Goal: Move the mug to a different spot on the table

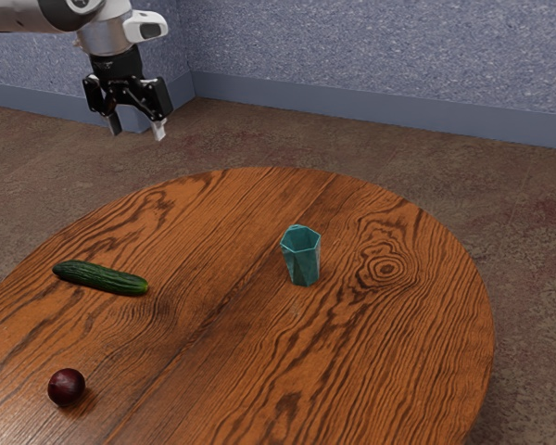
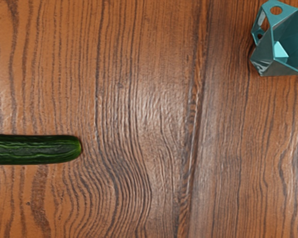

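A teal faceted mug [image 1: 301,254] stands upright near the middle of the round wooden table [image 1: 259,371]. The wrist view looks down into the mug [image 2: 283,42], with its handle on the side toward the cucumber. My black gripper [image 1: 136,124] hangs high in the exterior view's upper left, well above the table and far from the mug. Its fingers stand apart and hold nothing, so it is open.
A green cucumber [image 1: 101,277] lies on the table toward the exterior view's left, and its end shows in the wrist view [image 2: 35,149]. A dark red round fruit [image 1: 66,386] rests near the front left edge. Brown floor and a blue-grey wall surround the table.
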